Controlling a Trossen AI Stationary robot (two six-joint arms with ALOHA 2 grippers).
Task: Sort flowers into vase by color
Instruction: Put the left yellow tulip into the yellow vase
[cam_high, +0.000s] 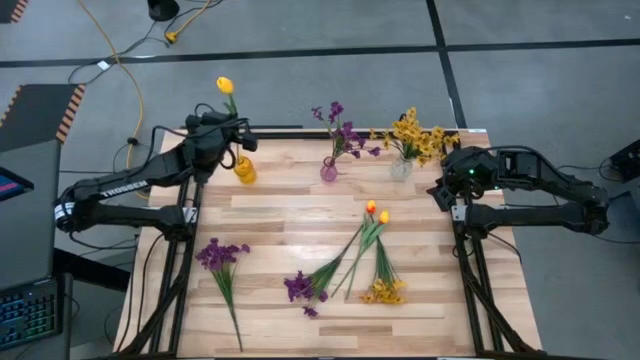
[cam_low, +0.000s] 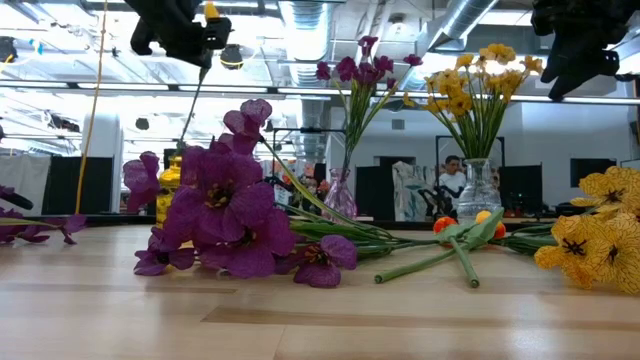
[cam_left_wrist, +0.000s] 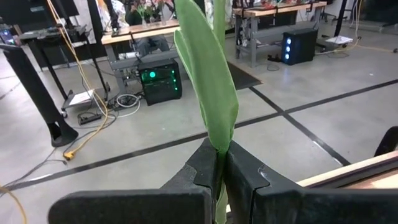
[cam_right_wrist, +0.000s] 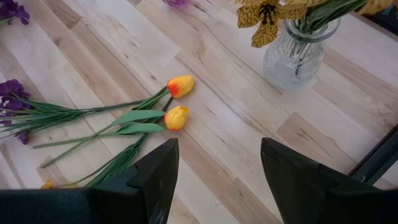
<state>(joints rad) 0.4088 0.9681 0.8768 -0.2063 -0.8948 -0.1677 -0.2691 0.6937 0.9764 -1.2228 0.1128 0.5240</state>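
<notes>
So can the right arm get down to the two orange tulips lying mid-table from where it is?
Probably yes. The right gripper is open and empty above the table's right side, and the orange tulips lie flat in the open ahead of it. Only the clear vase stands off to one side, apart from them.

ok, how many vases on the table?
3, along the far edge: yellow vase under the left gripper, purple vase mid-table, clear glass vase nearest the right arm. None looks hidden.
</notes>
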